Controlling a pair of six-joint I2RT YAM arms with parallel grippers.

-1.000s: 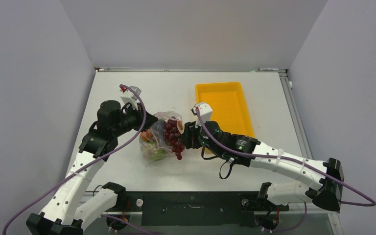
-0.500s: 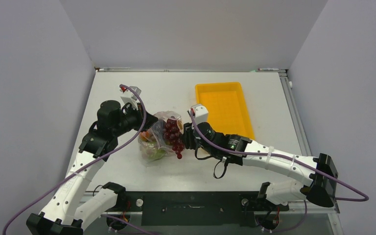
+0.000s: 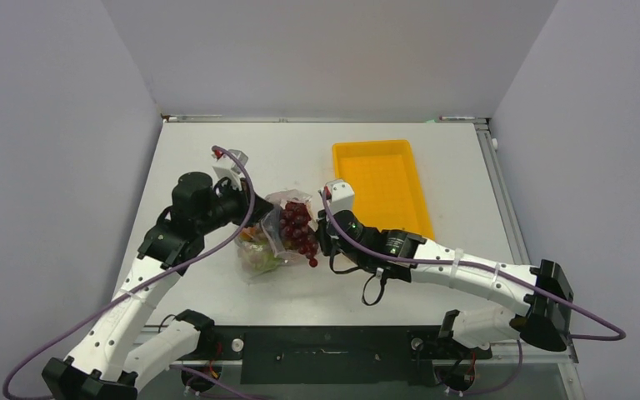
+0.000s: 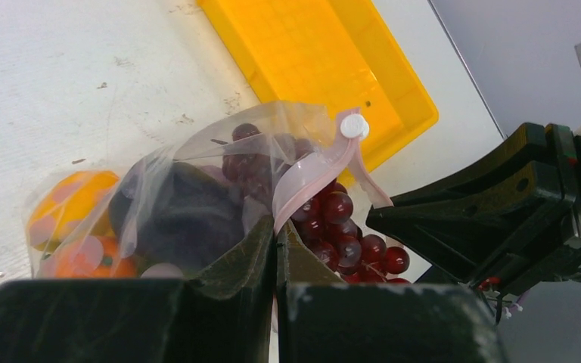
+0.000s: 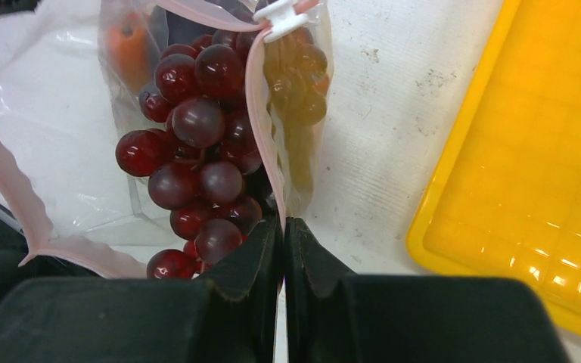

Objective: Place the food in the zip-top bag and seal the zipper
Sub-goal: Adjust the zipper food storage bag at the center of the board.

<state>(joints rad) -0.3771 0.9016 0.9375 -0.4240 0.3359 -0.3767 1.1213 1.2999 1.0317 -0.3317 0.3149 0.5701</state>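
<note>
Clear floppy plastic zip-top bag (image 3: 258, 254): centre of white counter (image 3: 300, 154), mouth open. Pink-red zipper strip (image 5: 261, 144): left gripper (image 4: 276, 240) clamped on it at 9 o'clock, right gripper (image 5: 282, 227) at 3 o'clock. Dark red grape bunch (image 5: 197, 151): at the mouth. Yellow rectangular tray (image 3: 383, 187): 2 o'clock, apart. Bare counter at 12 and 6.

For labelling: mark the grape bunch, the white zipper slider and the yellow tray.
grape bunch (image 5: 197, 121), right wrist view, a grape mid-bunch.
zipper slider (image 4: 354, 125), left wrist view, its round white face.
yellow tray (image 3: 381, 183), top view, its bare floor.
</note>
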